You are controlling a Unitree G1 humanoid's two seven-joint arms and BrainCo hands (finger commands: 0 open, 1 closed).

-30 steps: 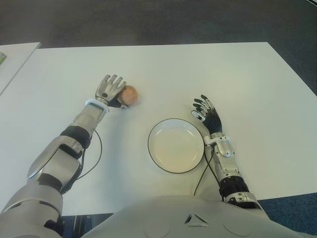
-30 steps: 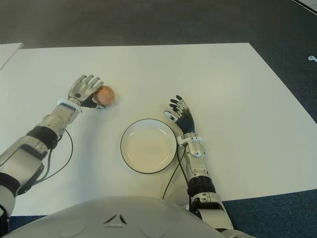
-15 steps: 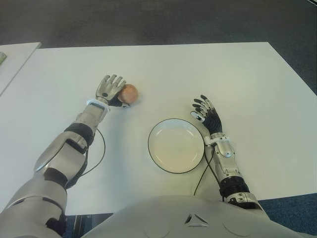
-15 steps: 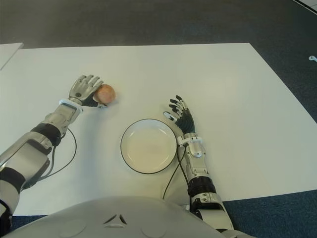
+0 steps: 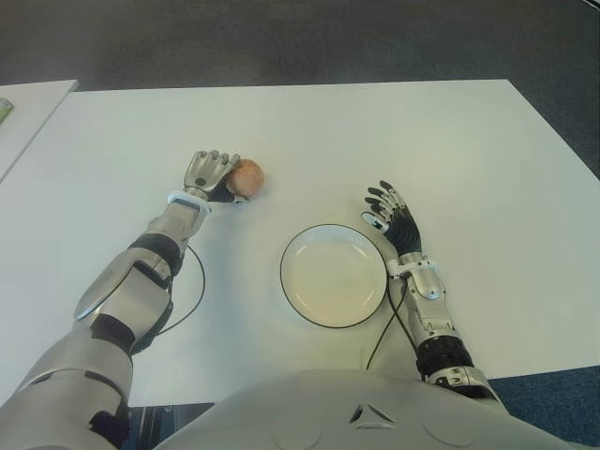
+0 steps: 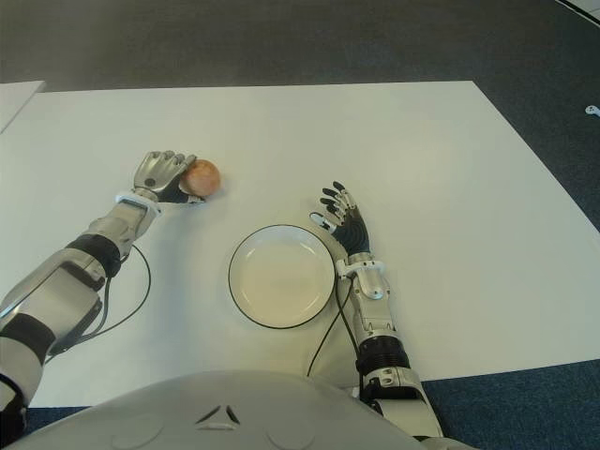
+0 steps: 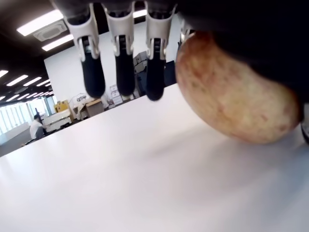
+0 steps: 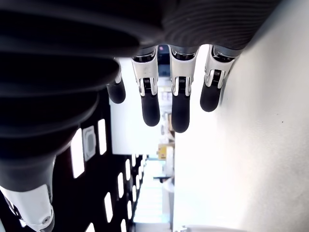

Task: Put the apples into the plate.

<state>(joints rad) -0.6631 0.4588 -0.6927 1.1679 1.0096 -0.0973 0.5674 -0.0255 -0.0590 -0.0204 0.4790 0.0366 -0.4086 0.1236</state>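
One reddish-yellow apple [image 5: 247,175] stands on the white table [image 5: 394,131], left of centre. My left hand [image 5: 210,172] is right beside it on its left, the apple against the thumb side of the palm. In the left wrist view the apple [image 7: 236,96] sits on the table while the fingers [image 7: 118,63] hang bent next to it, not wrapped around it. The empty white plate [image 5: 287,274] with a dark rim lies nearer to me, to the right of the apple. My right hand [image 5: 389,212] shows at the plate's far right rim, fingers spread and holding nothing.
A black cable [image 5: 194,283] loops on the table beside my left forearm, and another cable [image 5: 382,330] runs along the plate's right side. A second white table [image 5: 26,112] stands at the far left. Dark floor lies beyond the table's edges.
My left hand's fingers have bent downward beside the apple, and hand and apple have stayed in about the same place. The right hand has not moved.
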